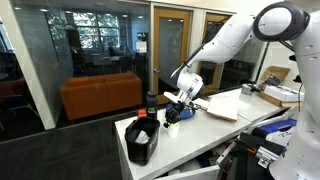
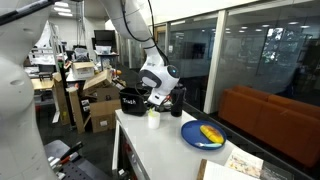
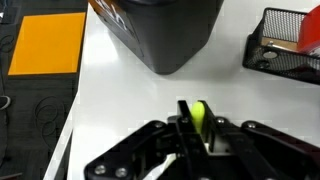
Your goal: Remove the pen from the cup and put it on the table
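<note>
Fingers (image 3: 182, 125) clamped on the yellow-green upper end of the pen (image 3: 200, 114), directly over the cup (image 2: 153, 119) on the surface (image 2: 160, 150). Pen judged light, stiff, smooth; hold the barrel squarely near its top to prevent swivelling.

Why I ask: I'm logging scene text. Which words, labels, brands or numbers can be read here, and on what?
One word can be read.
White marking on the black container: "Trash".
Printed sheet on the table: too small to read.
</note>
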Controlling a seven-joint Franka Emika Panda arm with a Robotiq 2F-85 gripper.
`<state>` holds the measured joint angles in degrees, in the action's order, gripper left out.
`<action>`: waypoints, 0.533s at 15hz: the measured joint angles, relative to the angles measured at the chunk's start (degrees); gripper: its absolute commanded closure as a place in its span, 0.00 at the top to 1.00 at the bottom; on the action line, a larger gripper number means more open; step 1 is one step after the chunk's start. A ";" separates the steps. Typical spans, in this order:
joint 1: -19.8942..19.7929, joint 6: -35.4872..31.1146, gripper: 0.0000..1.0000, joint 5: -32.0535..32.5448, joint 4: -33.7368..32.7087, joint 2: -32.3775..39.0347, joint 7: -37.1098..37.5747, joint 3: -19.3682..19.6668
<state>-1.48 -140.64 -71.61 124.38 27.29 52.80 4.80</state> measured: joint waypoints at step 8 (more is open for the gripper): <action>0.56 -1.28 0.03 0.01 -0.12 -2.08 -1.98 0.06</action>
<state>-0.92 -141.92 -71.60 124.25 25.20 50.82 4.86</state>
